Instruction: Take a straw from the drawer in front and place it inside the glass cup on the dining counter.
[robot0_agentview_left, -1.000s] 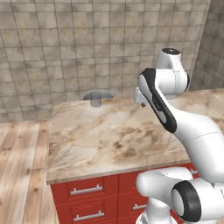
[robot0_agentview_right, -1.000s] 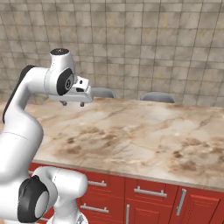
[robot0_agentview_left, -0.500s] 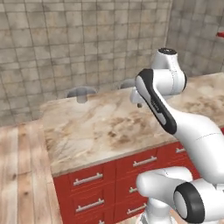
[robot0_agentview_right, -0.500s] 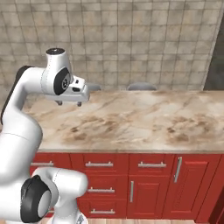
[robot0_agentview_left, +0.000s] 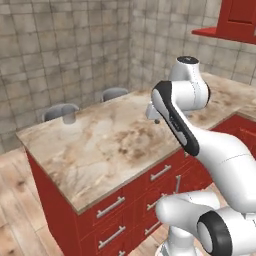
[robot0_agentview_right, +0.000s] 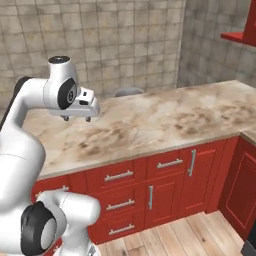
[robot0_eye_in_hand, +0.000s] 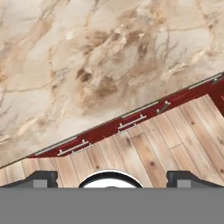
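Tabletop (robot0_agentview_left: 110, 145): beige marble with brown veining and darker brown blotches. Cabinet base with drawers (robot0_agentview_right: 120, 176): red fronts, silver bar handles. Glass cup (robot0_agentview_left: 69, 118) at the tabletop's far left corner: clear, greyish. Floor (robot0_eye_in_hand: 144, 153): light wooden planks. Back wall (robot0_agentview_right: 120, 40): grey-beige square tiles. Arm (robot0_agentview_left: 185, 125): white, dark joints. Pincer (robot0_agentview_right: 76, 119): dark tips on white hand.

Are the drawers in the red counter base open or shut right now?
Shut. Every drawer front sits flush with the cabinet face below the dining counter, handles in line; nothing pulled out.
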